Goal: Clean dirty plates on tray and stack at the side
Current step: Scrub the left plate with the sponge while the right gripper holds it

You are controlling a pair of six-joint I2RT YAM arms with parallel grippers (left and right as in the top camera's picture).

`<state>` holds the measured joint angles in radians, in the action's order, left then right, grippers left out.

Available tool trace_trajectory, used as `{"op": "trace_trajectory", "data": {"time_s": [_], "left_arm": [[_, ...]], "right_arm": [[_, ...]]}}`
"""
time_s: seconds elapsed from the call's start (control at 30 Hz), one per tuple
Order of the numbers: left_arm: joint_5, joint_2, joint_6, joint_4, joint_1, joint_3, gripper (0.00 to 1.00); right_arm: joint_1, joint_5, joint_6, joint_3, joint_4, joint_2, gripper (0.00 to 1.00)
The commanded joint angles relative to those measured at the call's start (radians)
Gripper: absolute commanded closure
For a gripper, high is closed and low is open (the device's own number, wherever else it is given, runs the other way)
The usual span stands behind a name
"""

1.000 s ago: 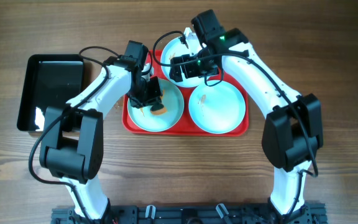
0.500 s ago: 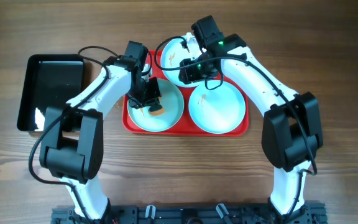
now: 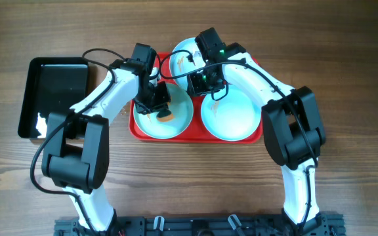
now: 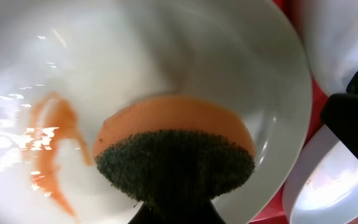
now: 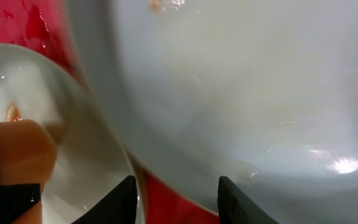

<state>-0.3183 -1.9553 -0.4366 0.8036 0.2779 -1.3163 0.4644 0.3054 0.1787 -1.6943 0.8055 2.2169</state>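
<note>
Three plates [image 3: 231, 121] sit on one red tray [image 3: 136, 129] — two in front, one behind. One black tray [image 3: 26, 98] lies well apart, at the left of the wooden bench [image 3: 346, 183]. The left end effector [image 4: 173, 214] is clenched on the single orange-and-green sponge [image 4: 173, 143], pressed into the smeared front-left plate [image 4: 166, 50]. The right end effector [image 5: 176, 199] is released — fingers parted at the back plate's rim.

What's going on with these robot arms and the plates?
The left gripper holds a sponge on the left plate, beside an orange smear. The right gripper is at the back plate's rim, jaws apart; whether it grips is unclear. All three plates sit on the red tray; none stacked aside yet.
</note>
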Motion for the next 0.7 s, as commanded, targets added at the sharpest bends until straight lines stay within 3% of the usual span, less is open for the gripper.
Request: {"op": "trace_trajectory", "data": {"time_s": [0.0, 0.23, 0.67], "left_arm": [[0.017, -0.009, -0.014, 0.000, 0.000, 0.007, 0.96], [0.017, -0.009, -0.014, 0.000, 0.000, 0.007, 0.96], [0.017, -0.009, -0.014, -0.004, 0.000, 0.007, 0.96]], "right_arm": [[0.017, 0.009, 0.000, 0.008, 0.003, 0.018, 0.58], [0.028, 0.010, 0.004, 0.008, 0.019, 0.018, 0.58], [0.014, 0.034, 0.003, -0.012, 0.160, -0.111, 0.48]]}}
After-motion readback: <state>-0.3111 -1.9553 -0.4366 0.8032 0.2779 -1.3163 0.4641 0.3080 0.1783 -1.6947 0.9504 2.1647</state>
